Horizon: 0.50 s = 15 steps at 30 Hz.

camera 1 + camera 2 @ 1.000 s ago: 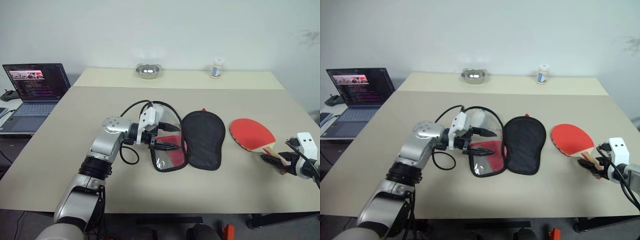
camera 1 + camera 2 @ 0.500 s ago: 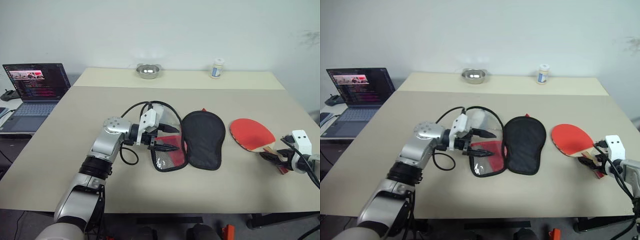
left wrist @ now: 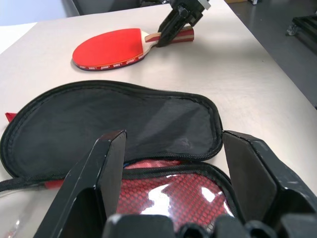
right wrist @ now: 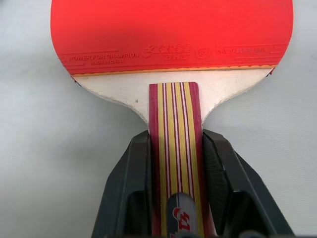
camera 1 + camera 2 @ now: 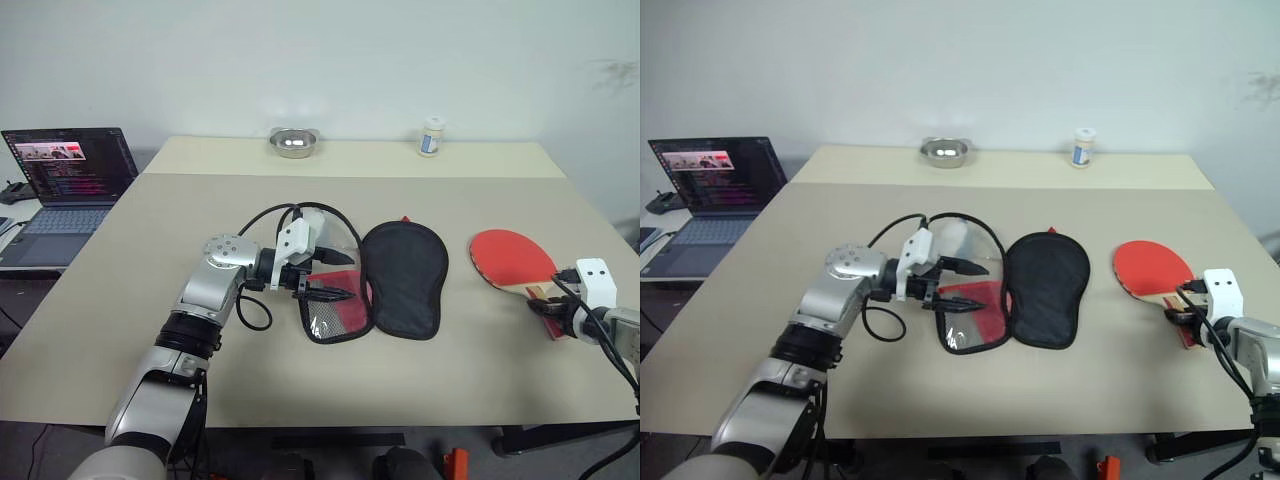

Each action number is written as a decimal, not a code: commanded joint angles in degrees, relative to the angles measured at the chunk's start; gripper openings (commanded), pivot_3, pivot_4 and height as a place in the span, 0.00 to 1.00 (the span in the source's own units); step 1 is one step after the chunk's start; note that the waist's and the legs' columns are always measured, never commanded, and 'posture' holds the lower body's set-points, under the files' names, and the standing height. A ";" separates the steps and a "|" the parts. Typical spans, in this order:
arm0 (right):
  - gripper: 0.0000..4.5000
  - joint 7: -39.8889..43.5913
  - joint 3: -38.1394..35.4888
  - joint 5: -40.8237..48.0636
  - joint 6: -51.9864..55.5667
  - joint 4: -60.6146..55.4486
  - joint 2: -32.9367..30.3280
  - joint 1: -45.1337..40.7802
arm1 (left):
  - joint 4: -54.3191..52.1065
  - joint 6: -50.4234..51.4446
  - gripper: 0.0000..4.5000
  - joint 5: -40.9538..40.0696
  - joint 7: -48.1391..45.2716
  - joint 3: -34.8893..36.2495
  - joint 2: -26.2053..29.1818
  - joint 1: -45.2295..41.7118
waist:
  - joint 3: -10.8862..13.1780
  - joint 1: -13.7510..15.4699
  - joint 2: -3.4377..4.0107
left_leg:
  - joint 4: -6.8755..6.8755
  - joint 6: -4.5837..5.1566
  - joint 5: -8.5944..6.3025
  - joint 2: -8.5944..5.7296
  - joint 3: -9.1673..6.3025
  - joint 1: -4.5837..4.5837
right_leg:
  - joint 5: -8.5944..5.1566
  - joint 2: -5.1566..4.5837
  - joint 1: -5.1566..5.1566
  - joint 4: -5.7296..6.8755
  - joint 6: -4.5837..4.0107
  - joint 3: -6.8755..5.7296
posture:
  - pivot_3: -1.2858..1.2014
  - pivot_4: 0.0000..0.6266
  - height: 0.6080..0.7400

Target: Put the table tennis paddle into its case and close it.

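Gripping is under way. In the head views, the right gripper (image 5: 552,318) sits at the near-right bench (image 5: 140,300) edge, on the light wooden, red-striped handle of the flat red-faced table tennis paddle (image 5: 512,258), which lies flat, well apart from the soft paddle-shaped zip case (image 5: 403,278). The case lies unzipped mid-bench, folded out in two halves: plain black on the right, red with mesh on the left. Nothing is inside it. The left gripper (image 5: 338,277) hovers over the red half, jaws spread, holding nothing. At the far edge stand a small steel bowl (image 5: 294,142), contents unclear, and a small white jar (image 5: 431,137); an open laptop (image 5: 68,178) sits on a side desk to the left.

Left wrist view: black fingers (image 3: 250,171) straddle the case rim; the open black half lies beyond, the paddle farther off.

Right wrist view: both jaws press flush on the handle sides, so the grip looks made.

Judgement: early stage. Case open, paddle grasped; lifting, inserting and zipping remain.
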 commanded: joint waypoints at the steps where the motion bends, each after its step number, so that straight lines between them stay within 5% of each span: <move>1: 0.23 -2.37 -5.26 2.72 3.21 -8.63 -0.42 -2.39 | -0.59 -0.85 0.74 -0.02 0.72 1.56 1.02 -0.80 | 0.10 -0.13 0.16 | 0.00 0.00 0.00 0.00 0.00 -0.01 | 0.01 0.00 -0.02 0.02 -0.01 0.00 | 0.52 0.24 1.00; 7: 0.23 -7.65 -8.71 8.48 13.70 -24.30 2.79 -7.23 | 0.37 -1.51 0.74 0.24 1.79 2.05 2.19 -0.53 | 0.19 -0.46 0.30 | -0.02 -0.01 0.00 0.00 0.06 -0.09 | 0.00 -0.01 -0.18 0.08 -0.01 0.06 | 0.52 0.24 1.00; 15: 0.23 -24.72 -3.82 10.65 26.04 -41.10 29.52 -11.49 | 0.35 -1.85 0.74 0.53 1.97 1.78 2.18 -0.29 | 0.19 -0.59 0.30 | -0.05 -0.08 0.05 0.18 0.02 -0.26 | 0.08 -0.06 -0.47 0.27 -0.14 0.03 | 0.52 0.24 1.00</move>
